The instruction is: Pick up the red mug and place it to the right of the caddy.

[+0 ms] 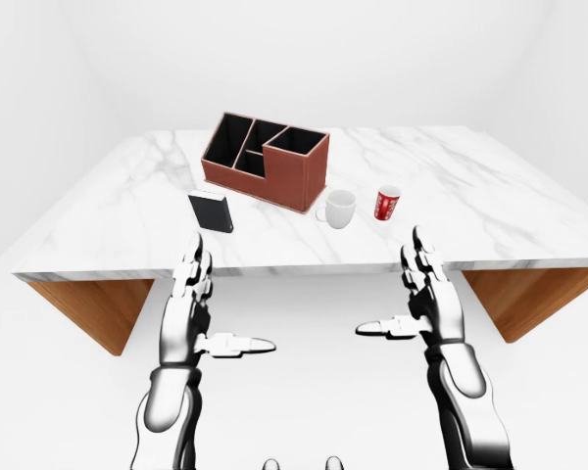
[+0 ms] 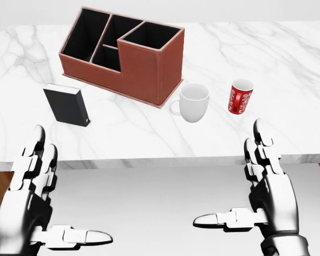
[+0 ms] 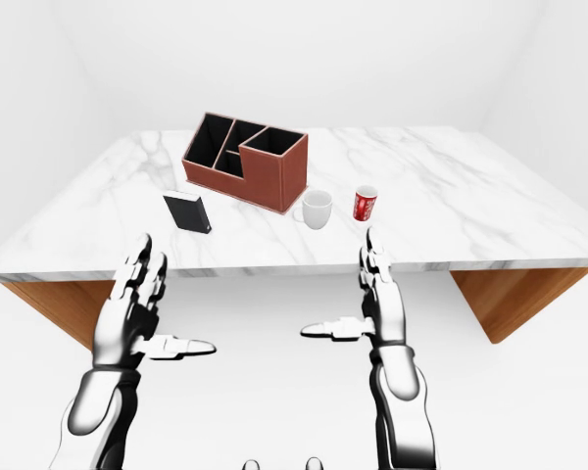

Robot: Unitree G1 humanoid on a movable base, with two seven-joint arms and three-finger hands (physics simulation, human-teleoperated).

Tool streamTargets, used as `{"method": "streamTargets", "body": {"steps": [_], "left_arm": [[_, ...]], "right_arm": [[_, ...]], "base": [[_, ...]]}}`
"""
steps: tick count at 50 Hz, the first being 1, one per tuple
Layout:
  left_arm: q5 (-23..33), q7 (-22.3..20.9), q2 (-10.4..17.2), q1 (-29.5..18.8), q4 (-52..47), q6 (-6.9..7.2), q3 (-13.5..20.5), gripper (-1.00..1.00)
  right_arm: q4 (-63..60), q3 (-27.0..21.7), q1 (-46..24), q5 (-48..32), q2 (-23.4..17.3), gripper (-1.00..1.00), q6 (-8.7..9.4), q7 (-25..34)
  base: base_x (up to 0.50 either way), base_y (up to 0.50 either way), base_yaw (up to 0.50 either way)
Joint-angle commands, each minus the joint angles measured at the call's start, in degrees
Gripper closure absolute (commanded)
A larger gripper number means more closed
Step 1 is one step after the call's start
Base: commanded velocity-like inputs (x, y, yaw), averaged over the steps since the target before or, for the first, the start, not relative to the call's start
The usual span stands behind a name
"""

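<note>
The red mug [image 2: 240, 96] with a white pattern stands upright on the marble table [image 2: 288, 69], right of a white mug [image 2: 194, 102]. The brown caddy [image 2: 143, 72], with several black compartments, sits at the upper left of the head view. Both hands hover below the table's near edge, touching nothing. My left hand [image 2: 69, 186] is open at lower left, fingers up and thumb pointing right. My right hand [image 2: 229, 173] is open at lower right, and its fingers [image 2: 262, 146] reach up just below the red mug.
A black box [image 2: 68, 105] stands on the table below the caddy's left end. The white mug stands between the caddy and the red mug. Wooden table supports [image 1: 98, 308] show under the marble top at both sides. White floor lies below the hands.
</note>
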Motion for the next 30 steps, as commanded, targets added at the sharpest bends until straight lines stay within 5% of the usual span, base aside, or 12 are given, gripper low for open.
{"method": "streamTargets", "body": {"steps": [1, 30], "left_arm": [[-0.1, -1.5, -0.5, 5.1, -10.8, 0.0, 0.1, -1.0], [-0.4, -3.4, -1.4, 9.2, -18.5, 0.0, 0.8, -1.0]], "right_arm": [[-8.4, -0.9, 3.2, 0.3, 0.4, -1.0, 0.0, 1.8], [-17.2, -0.7, 8.9, 2.1, 1.6, -1.0, 0.0, 5.9]], "base": [[0.0, 0.0, 0.0], [0.0, 0.0, 0.0]]}}
